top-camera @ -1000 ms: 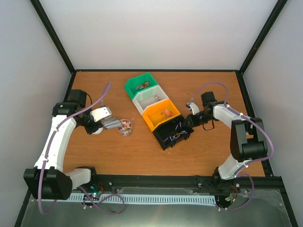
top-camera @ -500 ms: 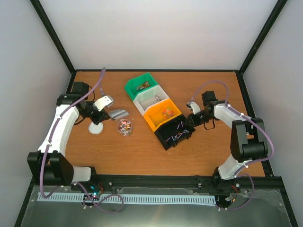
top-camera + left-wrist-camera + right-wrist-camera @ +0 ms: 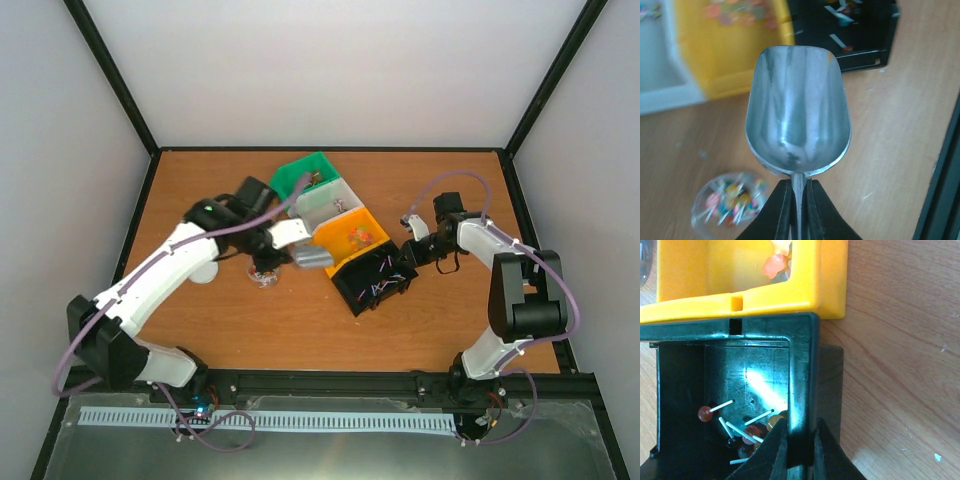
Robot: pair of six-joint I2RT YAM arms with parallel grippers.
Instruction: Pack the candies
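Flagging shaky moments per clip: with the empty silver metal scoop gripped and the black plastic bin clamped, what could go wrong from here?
1. The left gripper pinches the silver metal scoop only by its thin handle; it may twist when digging into candies.
2. The right gripper is shut on the wall of the black plastic bin; arm motion could drag or tip it.
3. The small clear round jar sits near the scoop and could get knocked.

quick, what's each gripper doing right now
left gripper: shut on the handle of the metal scoop
right gripper: shut on the wall of the black bin
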